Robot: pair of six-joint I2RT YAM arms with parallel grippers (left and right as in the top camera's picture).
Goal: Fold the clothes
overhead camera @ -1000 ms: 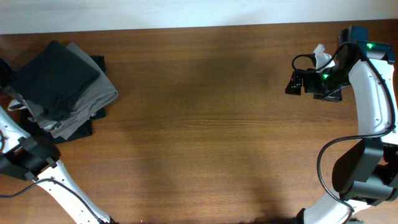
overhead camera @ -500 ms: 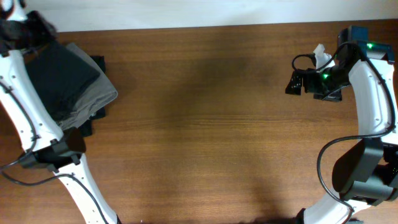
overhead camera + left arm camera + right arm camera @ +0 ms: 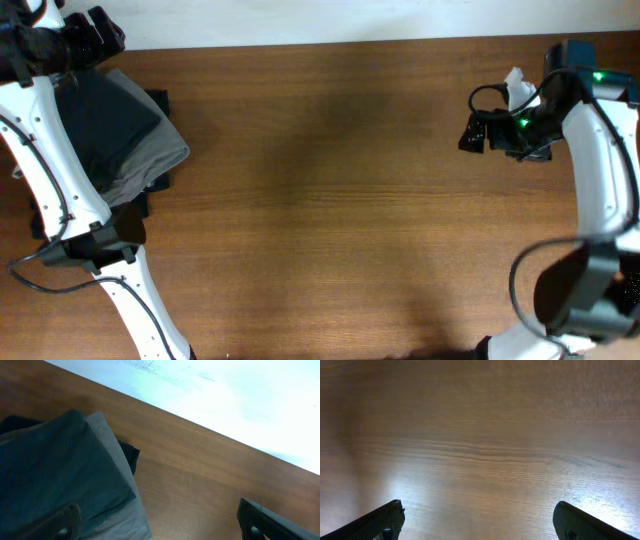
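The clothes, a dark charcoal T-shirt [image 3: 92, 125], lie folded on top of a pile at the table's far left, plain side up. In the left wrist view the T-shirt [image 3: 50, 475] fills the lower left. My left gripper [image 3: 103, 30] hangs open above the pile's back corner by the table's rear edge. Nothing sits between the left gripper [image 3: 162, 530] fingers, one over the shirt and one over bare wood. My right gripper [image 3: 470, 132] hovers open over bare wood at the far right. The right gripper [image 3: 480, 527] holds nothing.
Folded grey trousers [image 3: 155, 160] lie under the T-shirt, with a black garment [image 3: 157, 100] beneath them, poking out at the pile's right side. A white surface [image 3: 225, 400] runs beyond the table's back edge.
My left arm has swung from the near left up to the back edge over the pile, and its gripper has opened. The right arm has just begun to move.
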